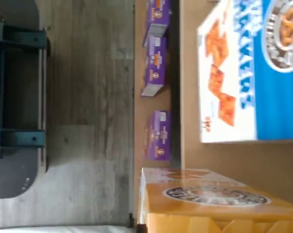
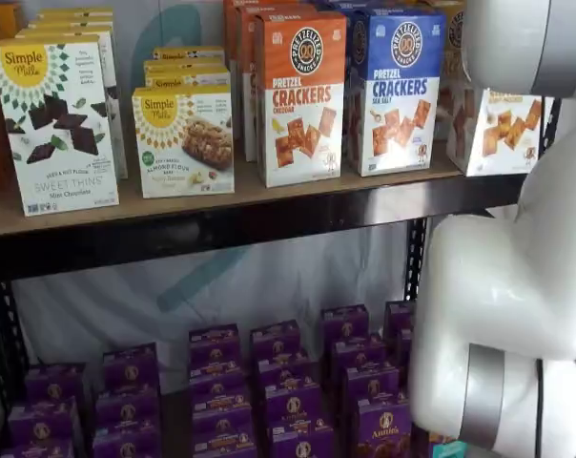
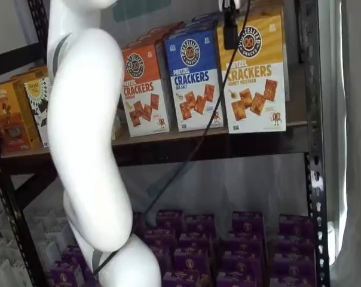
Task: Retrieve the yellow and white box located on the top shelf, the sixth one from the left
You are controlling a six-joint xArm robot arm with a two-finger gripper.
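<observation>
My black fingers (image 3: 230,30) hang from above, just in front of the yellow and white box (image 3: 256,78), and side-on I cannot tell whether they are apart or together. That box is smooth printed cardboard, a tall rectangle standing upright with its long axis vertical and its cracker-pictured face turned outward. It sits at the right end of the top shelf (image 3: 186,146), a tan wooden board with a dark metal rail. Beside it stand a row of blue boxes (image 3: 194,81) and a row of orange boxes (image 3: 143,89), the same shape. Below are many small purple boxes (image 2: 288,401).
</observation>
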